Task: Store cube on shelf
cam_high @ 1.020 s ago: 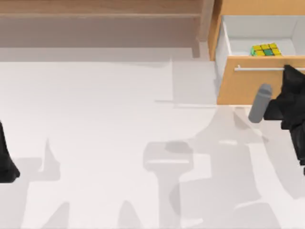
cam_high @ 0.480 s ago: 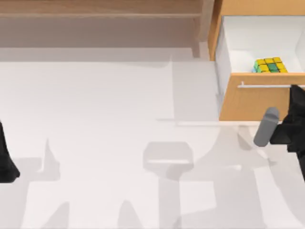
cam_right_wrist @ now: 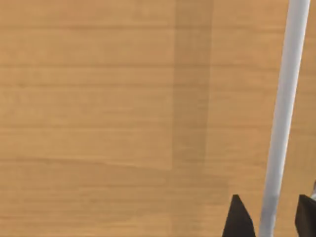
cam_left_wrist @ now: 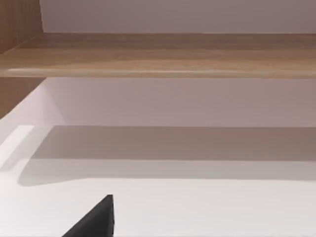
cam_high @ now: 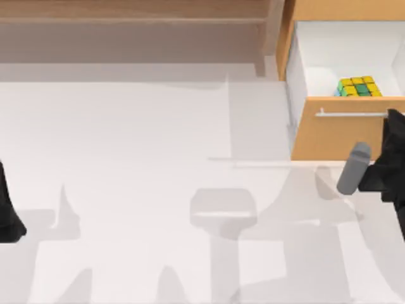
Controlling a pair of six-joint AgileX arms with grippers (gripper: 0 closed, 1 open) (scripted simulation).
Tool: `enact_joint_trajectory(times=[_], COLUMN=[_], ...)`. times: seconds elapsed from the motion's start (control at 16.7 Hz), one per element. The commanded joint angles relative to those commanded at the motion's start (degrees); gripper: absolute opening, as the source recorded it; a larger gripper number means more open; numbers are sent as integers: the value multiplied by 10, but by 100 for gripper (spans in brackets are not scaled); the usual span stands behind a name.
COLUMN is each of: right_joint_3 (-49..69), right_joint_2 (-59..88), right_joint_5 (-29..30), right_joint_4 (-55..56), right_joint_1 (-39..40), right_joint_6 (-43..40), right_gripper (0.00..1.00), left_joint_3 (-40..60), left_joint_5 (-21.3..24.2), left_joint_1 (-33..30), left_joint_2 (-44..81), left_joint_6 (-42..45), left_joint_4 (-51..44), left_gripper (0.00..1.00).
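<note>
Right wrist view: the right jaws (cam_right_wrist: 270, 219) stand apart with one finger (cam_right_wrist: 238, 217) on either side of the silver bar handle (cam_right_wrist: 284, 118), against the orange-wood drawer front (cam_right_wrist: 123, 113). Top view: just behind those jaws (cam_high: 391, 117) the pulled-out drawer (cam_high: 297, 76) holds the cube (cam_high: 358, 87) near its front wall, and the brown shelf (cam_high: 133, 19) runs along the desk's (cam_high: 126, 164) far edge, well to their left. Left jaws (cam_left_wrist: 96, 219) sit parked at the desk's left edge facing the shelf; whether apart or together cannot be told.
</note>
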State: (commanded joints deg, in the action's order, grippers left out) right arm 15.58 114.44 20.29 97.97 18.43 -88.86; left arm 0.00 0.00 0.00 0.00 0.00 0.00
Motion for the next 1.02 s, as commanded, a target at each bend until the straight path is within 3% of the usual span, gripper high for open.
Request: enact_joint_trajectory(times=[0.36,1.02], right_joint_3=[0,-7], right_joint_2=[0,-1], right_joint_5=[0,3], right_joint_4=[0,8], right_joint_1=[0,4], right_joint_6=[0,0], right_gripper=[98,100], left_joint_3=[0,0], left_joint_5=[0,0], left_joint_1=[0,0], left_joint_2=[0,0], left_joint_6=[0,0], left_joint_4=[0,0], left_gripper=[100,100])
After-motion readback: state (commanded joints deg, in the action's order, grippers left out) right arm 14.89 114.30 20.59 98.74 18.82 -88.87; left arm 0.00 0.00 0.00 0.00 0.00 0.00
